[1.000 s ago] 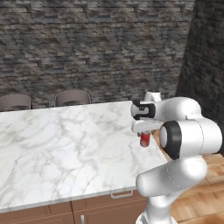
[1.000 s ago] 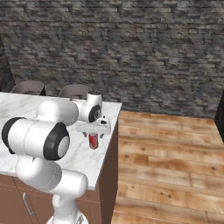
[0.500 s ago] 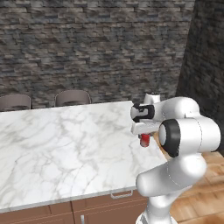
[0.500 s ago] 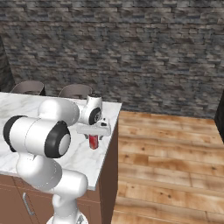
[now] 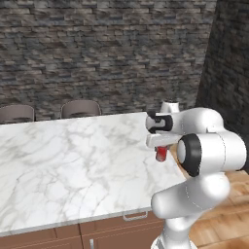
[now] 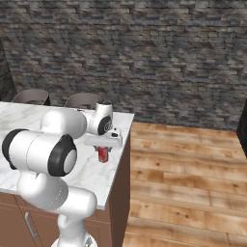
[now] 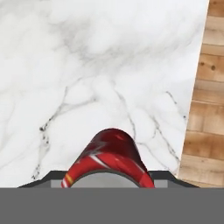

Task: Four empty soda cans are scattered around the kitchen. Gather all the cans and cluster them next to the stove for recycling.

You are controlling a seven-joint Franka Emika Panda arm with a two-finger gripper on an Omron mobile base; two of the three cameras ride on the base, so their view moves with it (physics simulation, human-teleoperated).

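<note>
Jaws closed since earlier frame; hand lowered slightly over can. Gripper (image 5: pixel 161 151) shown clamped on red can (image 7: pixel 110 159), fingers pressed against both sides. Can (image 6: pixel 102 154) seen upright just above marble counter (image 5: pixel 73 165), near corner by wood floor (image 6: pixel 188 178). Step judged: pickup of one can, grasp just made, lift just begun. Next move judged: straight lift clear of counter, then carry toward stove. Chairs (image 5: pixel 80 108) noted beyond counter, stone wall (image 5: pixel 97 48) behind.
</note>
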